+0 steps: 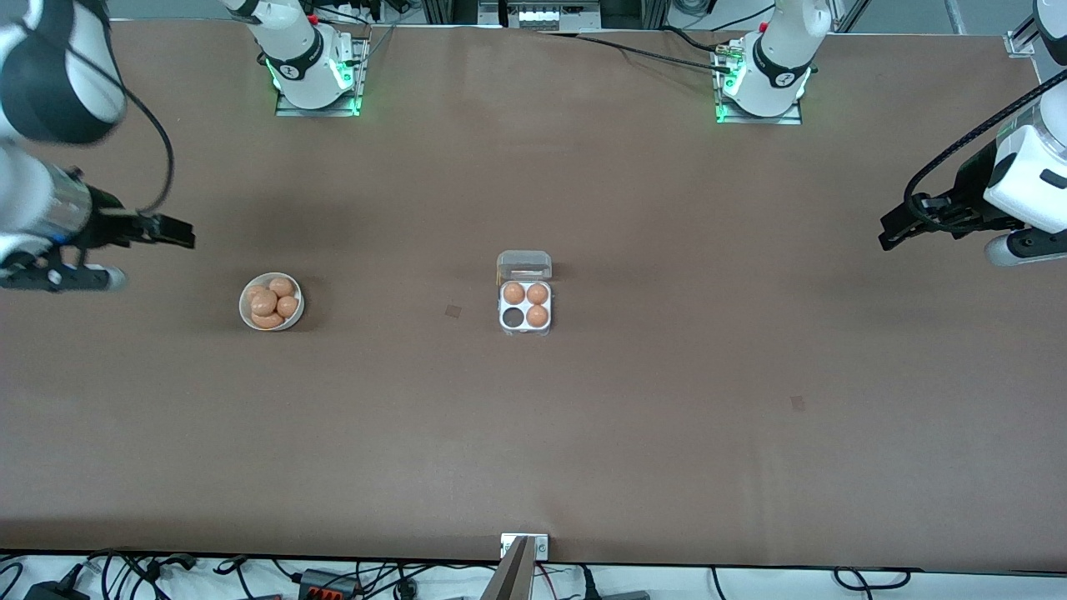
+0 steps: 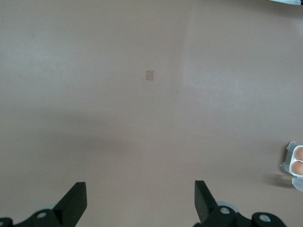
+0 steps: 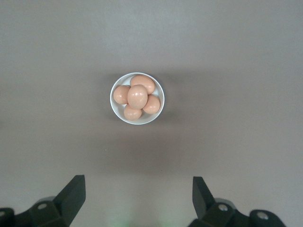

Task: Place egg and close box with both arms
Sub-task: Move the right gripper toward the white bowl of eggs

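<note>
The box (image 1: 526, 330) lies at the table's middle with its clear lid (image 1: 524, 266) folded open toward the robots' bases. Three brown eggs (image 1: 526, 293) fill its cells, and one cell (image 1: 511, 317) is empty. A round white bowl (image 1: 244, 310) holding several eggs (image 1: 271, 304) stands toward the right arm's end. My right gripper (image 1: 179, 233) hangs open above the table near that bowl, and its wrist view shows the bowl (image 3: 160, 112) and the eggs (image 3: 137, 96) ahead of the open gripper (image 3: 137, 184). My left gripper (image 1: 885, 237) is open at the other end. Its wrist view shows the gripper (image 2: 140, 189) and a corner of the box (image 2: 296, 161).
Brown mat covers the whole table. Small darker square patches mark it beside the box (image 1: 453, 311) and nearer the front camera toward the left arm's end (image 1: 798, 403). A metal bracket (image 1: 524, 546) sits at the table's front edge.
</note>
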`<action>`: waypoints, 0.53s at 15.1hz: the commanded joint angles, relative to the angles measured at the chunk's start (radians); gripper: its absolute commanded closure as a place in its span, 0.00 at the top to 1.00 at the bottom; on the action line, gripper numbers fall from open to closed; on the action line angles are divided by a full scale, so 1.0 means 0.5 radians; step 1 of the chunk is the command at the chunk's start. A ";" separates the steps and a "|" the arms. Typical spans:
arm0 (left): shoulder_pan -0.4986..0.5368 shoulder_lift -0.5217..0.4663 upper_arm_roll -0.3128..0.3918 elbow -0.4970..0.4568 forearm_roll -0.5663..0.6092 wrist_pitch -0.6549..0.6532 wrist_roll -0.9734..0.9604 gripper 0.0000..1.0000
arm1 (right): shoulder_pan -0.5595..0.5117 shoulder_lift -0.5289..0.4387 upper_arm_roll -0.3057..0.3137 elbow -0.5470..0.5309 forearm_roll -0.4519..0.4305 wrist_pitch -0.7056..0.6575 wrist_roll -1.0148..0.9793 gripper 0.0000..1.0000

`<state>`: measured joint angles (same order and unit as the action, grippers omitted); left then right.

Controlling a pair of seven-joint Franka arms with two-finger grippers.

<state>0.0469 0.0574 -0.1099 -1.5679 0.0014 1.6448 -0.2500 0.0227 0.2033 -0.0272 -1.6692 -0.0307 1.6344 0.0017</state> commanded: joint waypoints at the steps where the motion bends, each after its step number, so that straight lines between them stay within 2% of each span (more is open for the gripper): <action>1: 0.014 0.005 -0.010 0.043 -0.037 -0.047 0.034 1.00 | 0.010 0.148 -0.004 0.016 0.018 0.072 0.030 1.00; 4: 0.014 0.005 -0.010 0.043 -0.037 -0.047 0.034 1.00 | 0.010 0.335 -0.001 0.068 0.018 0.234 0.030 1.00; 8: 0.014 0.005 -0.010 0.043 -0.037 -0.047 0.034 1.00 | -0.006 0.636 -0.001 0.233 0.067 0.259 0.030 1.00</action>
<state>0.0469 0.0574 -0.1099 -1.5678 0.0009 1.6434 -0.2500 0.0230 0.4376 -0.0272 -1.6305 -0.0271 1.7741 0.0050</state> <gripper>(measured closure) 0.000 0.000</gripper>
